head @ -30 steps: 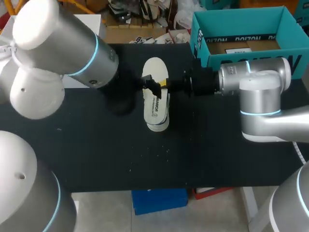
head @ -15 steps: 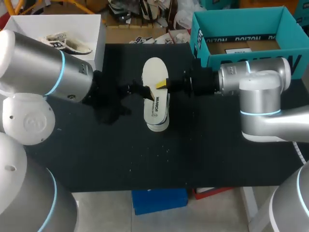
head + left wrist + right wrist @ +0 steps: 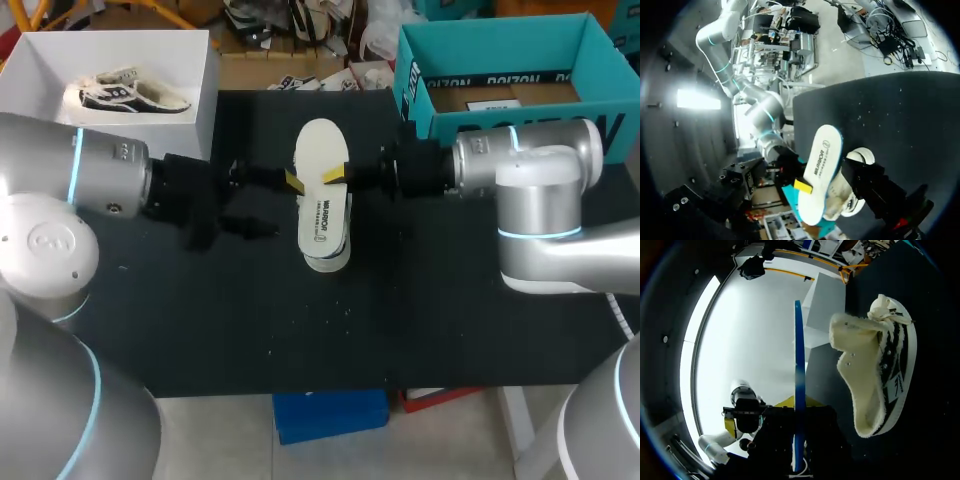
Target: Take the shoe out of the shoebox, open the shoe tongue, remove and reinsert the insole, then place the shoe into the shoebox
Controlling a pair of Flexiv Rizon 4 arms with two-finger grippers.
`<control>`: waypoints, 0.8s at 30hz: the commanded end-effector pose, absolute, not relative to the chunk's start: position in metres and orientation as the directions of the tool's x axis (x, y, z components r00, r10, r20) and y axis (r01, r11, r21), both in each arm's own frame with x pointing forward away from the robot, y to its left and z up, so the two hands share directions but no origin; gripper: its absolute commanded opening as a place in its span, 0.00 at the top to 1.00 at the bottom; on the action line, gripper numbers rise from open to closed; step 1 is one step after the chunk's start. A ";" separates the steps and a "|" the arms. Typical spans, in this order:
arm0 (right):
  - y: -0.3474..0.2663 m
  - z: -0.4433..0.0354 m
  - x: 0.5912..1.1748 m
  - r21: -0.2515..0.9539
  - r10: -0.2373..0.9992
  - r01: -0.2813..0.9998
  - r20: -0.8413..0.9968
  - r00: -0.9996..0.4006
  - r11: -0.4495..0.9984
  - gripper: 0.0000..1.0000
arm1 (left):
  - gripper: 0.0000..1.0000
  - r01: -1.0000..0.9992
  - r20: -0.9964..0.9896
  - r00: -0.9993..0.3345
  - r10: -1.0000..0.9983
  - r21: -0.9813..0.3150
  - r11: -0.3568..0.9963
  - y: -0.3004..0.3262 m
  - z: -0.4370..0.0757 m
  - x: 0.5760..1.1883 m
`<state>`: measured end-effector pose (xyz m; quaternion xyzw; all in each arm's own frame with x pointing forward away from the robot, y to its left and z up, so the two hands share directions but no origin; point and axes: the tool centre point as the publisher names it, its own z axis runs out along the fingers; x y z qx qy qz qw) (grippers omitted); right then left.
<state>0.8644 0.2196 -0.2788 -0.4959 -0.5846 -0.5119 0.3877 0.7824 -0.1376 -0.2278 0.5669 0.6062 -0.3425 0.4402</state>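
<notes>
White insole (image 3: 322, 165): it hangs flat over the shoe in the middle of the table. Your right gripper (image 3: 335, 176) is pinched shut on its right edge, about halfway along.
How the insole will handle: it looks thin, light and bendy. In the right wrist view you see only its thin blue edge. Held by one edge, it may droop or twist. The middle of a long edge, as now, looks like a good place to hold it.
Shoe (image 3: 327, 254): it lies on the table right under the insole, with its near end poking out. Nothing holds it. It has a fluffy cream lining and looks soft, so its sides may fold in when you push the insole back.
Left gripper (image 3: 292, 184): it sits just left of the insole's left edge. It is wide open and holds nothing.
Teal shoebox (image 3: 408, 70): it is open at the far right, well apart from the shoe. Your right arm lies just near of it.
Black table (image 3: 220, 320): the top looks like dull cloth, so the shoe should not slide much. A few white specks lie on it.
White box (image 3: 40, 55): it is at the far left, with another shoe (image 3: 125, 92) inside.
</notes>
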 end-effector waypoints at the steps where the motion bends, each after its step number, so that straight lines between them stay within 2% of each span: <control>1: 0.221 -0.279 0.864 0.214 0.185 0.977 0.961 -0.206 -0.019 1.00 | 0.00 0.963 -0.976 0.194 0.102 0.209 0.170 -0.138 -0.235 0.780; 2: 0.221 -0.279 0.864 0.214 0.185 0.977 0.961 -0.206 -0.019 1.00 | 0.00 0.945 -0.958 0.248 0.142 0.271 0.182 -0.137 -0.238 0.781; 3: 0.221 -0.279 0.864 0.214 0.185 0.977 0.961 -0.206 -0.019 1.00 | 0.00 0.943 -0.960 0.256 0.115 0.274 0.188 -0.137 -0.241 0.782; 6: 0.221 -0.279 0.864 0.214 0.185 0.977 0.961 -0.206 -0.019 1.00 | 0.00 0.936 -0.963 0.263 0.057 0.269 0.228 -0.133 -0.249 0.789; 8: 0.221 -0.279 0.864 0.214 0.185 0.977 0.961 -0.206 -0.019 1.00 | 0.00 0.950 -0.980 0.199 -0.007 0.191 0.247 -0.130 -0.255 0.795; 20: 0.221 -0.279 0.864 0.214 0.185 0.977 0.961 -0.206 -0.019 1.00 | 0.00 0.950 -0.980 0.199 -0.007 0.191 0.247 -0.130 -0.255 0.795; 24: 0.221 -0.279 0.864 0.214 0.185 0.977 0.961 -0.206 -0.019 1.00 | 0.00 0.934 -0.979 0.203 -0.012 0.190 0.303 -0.128 -0.264 0.808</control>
